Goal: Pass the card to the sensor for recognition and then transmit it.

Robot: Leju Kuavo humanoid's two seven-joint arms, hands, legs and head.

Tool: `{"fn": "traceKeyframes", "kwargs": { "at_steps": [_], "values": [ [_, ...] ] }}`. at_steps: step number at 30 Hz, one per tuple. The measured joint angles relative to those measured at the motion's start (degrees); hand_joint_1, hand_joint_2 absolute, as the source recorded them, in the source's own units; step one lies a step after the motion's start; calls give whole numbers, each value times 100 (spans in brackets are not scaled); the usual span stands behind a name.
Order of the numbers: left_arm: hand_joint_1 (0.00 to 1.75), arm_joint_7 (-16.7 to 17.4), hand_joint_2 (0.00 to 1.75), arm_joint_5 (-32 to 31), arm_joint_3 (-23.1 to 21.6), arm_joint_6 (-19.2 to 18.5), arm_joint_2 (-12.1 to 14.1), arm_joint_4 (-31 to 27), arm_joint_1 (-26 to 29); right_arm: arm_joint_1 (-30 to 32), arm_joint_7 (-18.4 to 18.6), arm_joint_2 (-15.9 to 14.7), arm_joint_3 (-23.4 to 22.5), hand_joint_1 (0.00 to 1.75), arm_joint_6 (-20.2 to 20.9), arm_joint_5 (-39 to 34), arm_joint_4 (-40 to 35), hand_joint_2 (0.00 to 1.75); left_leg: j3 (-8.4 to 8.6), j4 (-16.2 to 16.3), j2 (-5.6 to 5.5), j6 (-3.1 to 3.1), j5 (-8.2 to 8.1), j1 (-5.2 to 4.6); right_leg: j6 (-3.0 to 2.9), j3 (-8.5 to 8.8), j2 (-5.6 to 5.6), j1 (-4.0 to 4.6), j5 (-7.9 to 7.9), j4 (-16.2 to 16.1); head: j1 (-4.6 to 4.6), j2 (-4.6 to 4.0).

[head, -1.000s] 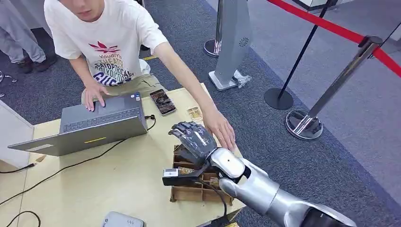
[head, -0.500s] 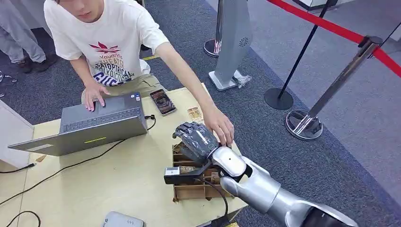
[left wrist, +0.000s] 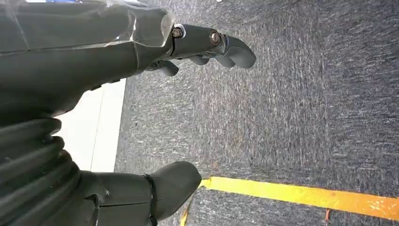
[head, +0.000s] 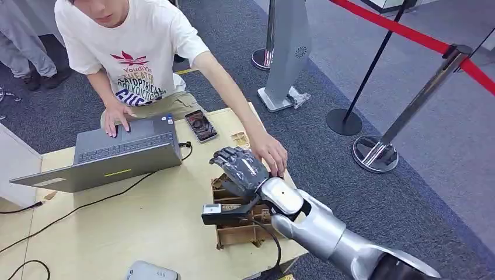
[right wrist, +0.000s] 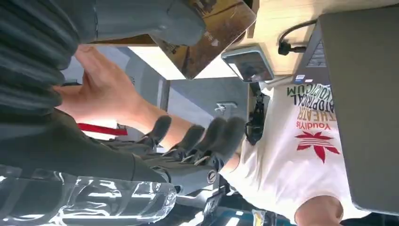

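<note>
My right hand (head: pixel 242 170) hovers palm down over the far end of a slotted wooden card box (head: pixel 236 233), its fingers (right wrist: pixel 202 136) spread. A glossy brown card (right wrist: pixel 216 26) lies just past its thumb (right wrist: pixel 155 21); whether the thumb touches it I cannot tell. Nothing sits between thumb and fingers. A person's hand (head: pixel 269 153) rests on the table right behind my hand, and its palm (right wrist: pixel 101 89) faces mine. Another small card (head: pixel 239 139) lies flat near the table's far edge. My left hand (left wrist: pixel 141 42) hangs over grey carpet, loosely curled and holding nothing.
A grey laptop (head: pixel 125 150) under the person's other hand and a phone (head: pixel 201 125) lie at the far left of the table, with cables across it. A grey device (head: pixel 150 272) sits at the near edge. Stanchions (head: pixel 376 153) with red tape stand to the right.
The person's hand has drawn back a little from the table's right edge toward the far side. My right hand has edged slightly forward over the box.
</note>
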Motion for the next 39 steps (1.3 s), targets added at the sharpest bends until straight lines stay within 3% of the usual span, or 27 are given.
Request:
{"fn": "traceKeyframes", "kwargs": {
  "at_steps": [5, 12, 13, 18, 19, 20, 23, 25, 27, 33, 39],
  "values": [
    [0, 0, 175, -22, 15, 7, -11, -35, -1, -24, 28, -50, 0, 54, 46, -35, 0, 175, 0, 0, 0, 0, 0, 0, 0, 0, 0, 0, 0, 0, 2, 0],
    [0, 0, 175, -100, 48, 13, -24, -61, 0, -60, 105, -114, 0, 56, 138, -135, 7, 175, 0, 0, 0, 0, 0, 0, 0, 0, 0, 0, 0, 0, 2, 0],
    [0, 0, 175, -105, 55, 13, -24, -70, 0, -60, 118, -129, 0, 65, 159, -138, 7, 175, 0, 0, 0, 0, 0, 0, 0, 0, 0, 0, 0, 0, 0, 0],
    [0, 0, 175, -144, 103, 15, -26, -92, -2, -58, 151, -175, 2, 73, 190, -140, 7, 175, 1, 0, 0, 0, 0, 0, 0, 0, 0, 0, 0, 0, 0, 0],
    [0, 0, 175, -146, 109, 18, -26, -94, -3, -58, 155, -179, 2, 103, 190, -138, 7, 175, 0, 0, 0, 0, 0, 0, 0, 0, 0, 0, 0, 0, 2, 0],
    [0, -2, 175, -149, 116, 28, -26, -96, -3, -58, 160, -186, 2, 117, 192, -138, 7, 175, 1, 0, 0, 0, 0, 0, 0, 0, 0, 0, 0, 0, 2, 0],
    [0, -9, 175, -155, 136, 44, -26, -107, -4, -58, 162, -192, 4, 129, 208, -138, 7, 175, 1, 0, 0, 0, 0, 0, 0, 0, 0, 0, 0, 0, 2, 0],
    [0, -11, 175, -157, 138, 48, -28, -109, -4, -58, 162, -192, 7, 129, 208, -138, 7, 175, 1, 0, 0, 0, 0, 0, 0, 0, 0, 0, 0, 0, 0, 0],
    [0, -18, 175, -175, 144, 48, -39, -129, -3, -58, 162, -192, 9, 140, 210, -140, 7, 175, 1, 0, 0, 0, 0, 0, 0, 0, 0, 0, 0, 0, 0, 0],
    [0, -35, 175, -243, 160, 50, -72, -181, -5, -59, 181, -201, 11, 138, 227, -144, 17, 175, 1, 0, 0, 0, 0, 0, 0, 0, 0, 0, 0, 0, 2, 0],
    [0, -39, 175, -315, 162, 50, -79, -195, -10, -47, 221, -210, 9, 147, 240, -148, 17, 175, 1, 0, 0, 0, 0, 0, 0, -1, 0, 0, 0, 0, 0, 0]
  ]
}}
